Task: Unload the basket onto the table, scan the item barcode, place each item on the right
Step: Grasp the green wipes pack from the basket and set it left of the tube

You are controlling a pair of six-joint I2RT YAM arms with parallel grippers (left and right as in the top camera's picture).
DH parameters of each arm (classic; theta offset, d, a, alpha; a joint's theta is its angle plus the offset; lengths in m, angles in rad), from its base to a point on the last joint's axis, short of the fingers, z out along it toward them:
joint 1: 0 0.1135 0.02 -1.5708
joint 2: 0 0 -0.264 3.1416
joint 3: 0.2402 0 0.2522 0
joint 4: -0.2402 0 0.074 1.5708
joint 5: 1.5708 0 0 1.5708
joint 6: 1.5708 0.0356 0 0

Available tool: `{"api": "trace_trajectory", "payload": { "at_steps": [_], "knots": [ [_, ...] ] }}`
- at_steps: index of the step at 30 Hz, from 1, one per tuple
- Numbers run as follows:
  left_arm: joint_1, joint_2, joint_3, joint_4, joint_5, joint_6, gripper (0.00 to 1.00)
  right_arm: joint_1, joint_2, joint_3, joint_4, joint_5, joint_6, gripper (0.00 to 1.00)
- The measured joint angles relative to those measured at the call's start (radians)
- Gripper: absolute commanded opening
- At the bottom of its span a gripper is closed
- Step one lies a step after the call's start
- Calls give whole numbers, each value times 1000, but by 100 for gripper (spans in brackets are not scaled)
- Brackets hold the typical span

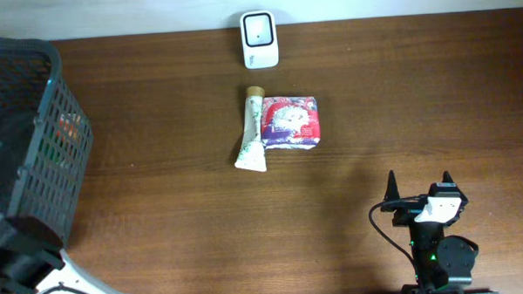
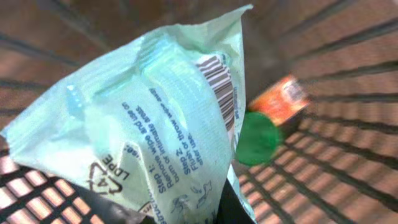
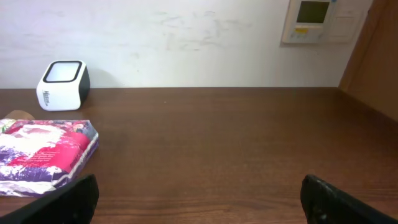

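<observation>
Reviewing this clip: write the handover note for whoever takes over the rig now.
Left gripper: down in the dark grey slatted basket, fingers hidden behind a pale green plastic packet; grip unconfirmed.
Right gripper: open, empty, near the front edge of the brown wooden table.
White barcode scanner stands at the far edge; a white tube and a red-and-white packet lie before it.
Done: no scan visible. Left: lift the green packet, show its barcode to the scanner.
</observation>
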Motion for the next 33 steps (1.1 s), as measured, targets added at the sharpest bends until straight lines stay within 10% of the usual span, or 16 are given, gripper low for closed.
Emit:
{"api": "trace_trajectory", "payload": {
  "at_steps": [5, 13, 18, 26, 29, 31, 33],
  "knots": [
    [2, -28, 517, -150, 185, -40, 0, 0, 0, 0, 0, 0, 0, 99],
    [-288, -136, 534, -151, 562, 39, 0, 0, 0, 0, 0, 0, 0, 99],
    [-757, -130, 117, -64, 255, 79, 0, 0, 0, 0, 0, 0, -1, 99],
    [-949, -126, -760, 678, 142, 10, 1, 0, 0, 0, 0, 0, -1, 99],
    [-975, -123, -964, 888, 133, -14, 11, 0, 1, 0, 0, 0, 0, 99],
    [-1006, -122, -1062, 969, 133, -24, 61, 0, 1, 0, 0, 0, 0, 99],
    [-1023, -122, -1093, 1020, 134, -27, 79, 0, 1, 0, 0, 0, 0, 99]
  ]
}}
